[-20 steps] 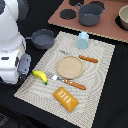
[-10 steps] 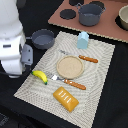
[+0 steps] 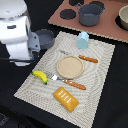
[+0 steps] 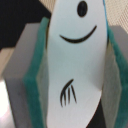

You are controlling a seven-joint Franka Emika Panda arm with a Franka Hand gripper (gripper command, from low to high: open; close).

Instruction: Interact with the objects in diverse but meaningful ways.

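In the wrist view a white tube (image 4: 75, 55) with a drawn smiling face stands between the teal pads (image 4: 36, 80); my gripper (image 4: 75, 80) is shut on it. In the exterior view the white arm (image 3: 17, 32) fills the left side, and the gripper and tube are hidden behind it. On the striped mat (image 3: 102, 75) lie a yellow banana (image 3: 40, 76), a yellow-orange slab (image 3: 66, 99) and a pale blue carton (image 3: 83, 39). The grey saucepan (image 3: 45, 37) sits beside the arm, off the mat's corner.
A tan plate (image 3: 70, 67) sits mid-mat, with an orange-handled fork (image 3: 70, 82) and knife (image 3: 86, 58) on either side of it. A large grey pot (image 3: 91, 14) stands on the brown board (image 3: 107, 27) at the back, with a bowl (image 3: 122, 17) at the exterior view's right.
The arm has risen clearly at the exterior view's left. The objects on the mat have not moved.
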